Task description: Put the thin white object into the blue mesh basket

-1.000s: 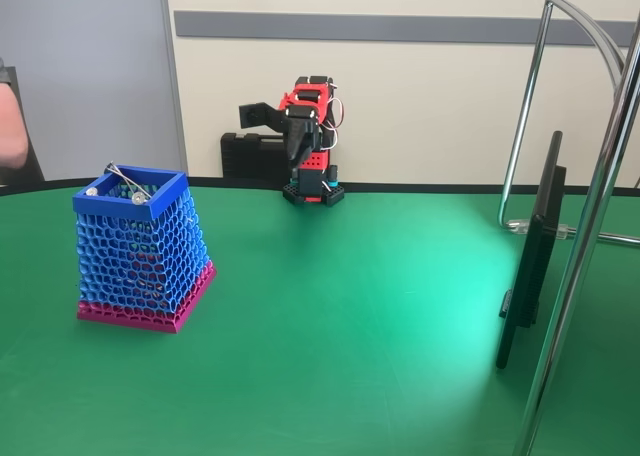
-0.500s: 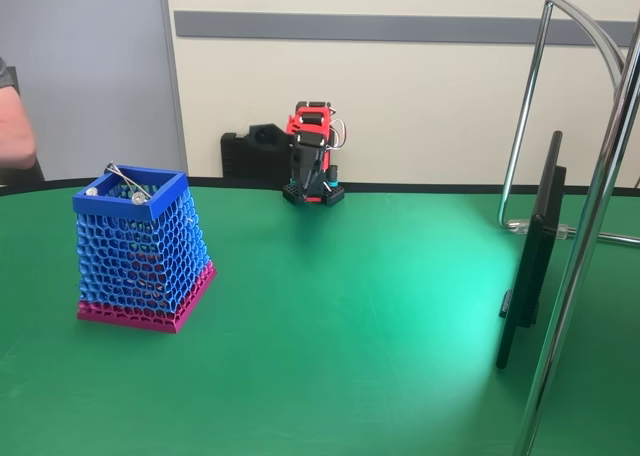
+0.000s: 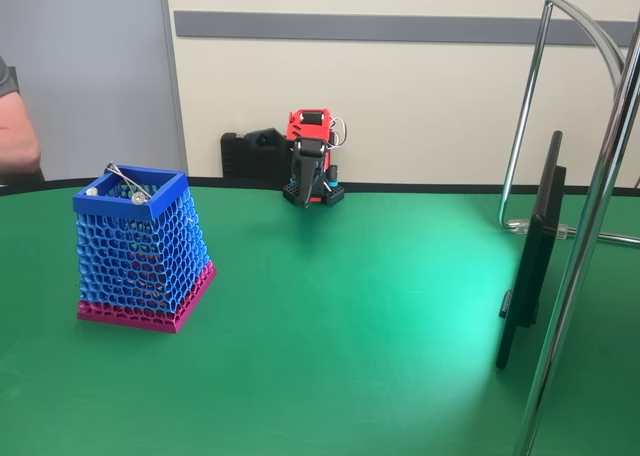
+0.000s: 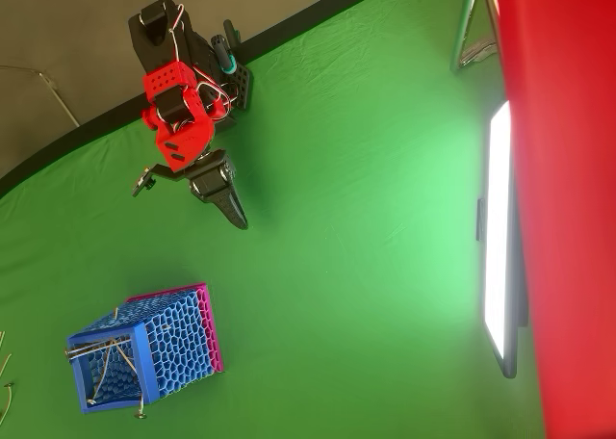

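End effector (image 4: 234, 213) folded near arm base, jaws closed, empty. Blue mesh basket (image 4: 144, 348) at its 8 o'clock in overhead view; thin sticks (image 3: 128, 182) cross the rim, thin white object not distinguishable. Placement step likely finished; next: verify.

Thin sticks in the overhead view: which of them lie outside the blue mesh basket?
The few sticks at the picture's left edge, on the green table, apart from the blue mesh basket; the other sticks rest across its rim.
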Robot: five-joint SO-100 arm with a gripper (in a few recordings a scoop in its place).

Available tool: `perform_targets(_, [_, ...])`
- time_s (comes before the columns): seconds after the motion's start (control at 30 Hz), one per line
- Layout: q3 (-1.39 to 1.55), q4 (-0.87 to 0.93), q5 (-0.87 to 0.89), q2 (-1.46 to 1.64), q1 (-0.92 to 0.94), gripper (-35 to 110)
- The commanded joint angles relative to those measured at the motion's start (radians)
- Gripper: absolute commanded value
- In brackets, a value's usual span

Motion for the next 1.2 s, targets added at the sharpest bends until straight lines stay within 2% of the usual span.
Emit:
perform_targets(0.0, [0.008, 0.025, 0.02, 0.008, -0.003, 1])
perform_targets(0.23, [0.008, 0.087, 0.035, 0.008, -0.005, 1])
perform_targets(1.17, [0.008, 0.091, 0.028, 0.008, -0.006, 1])
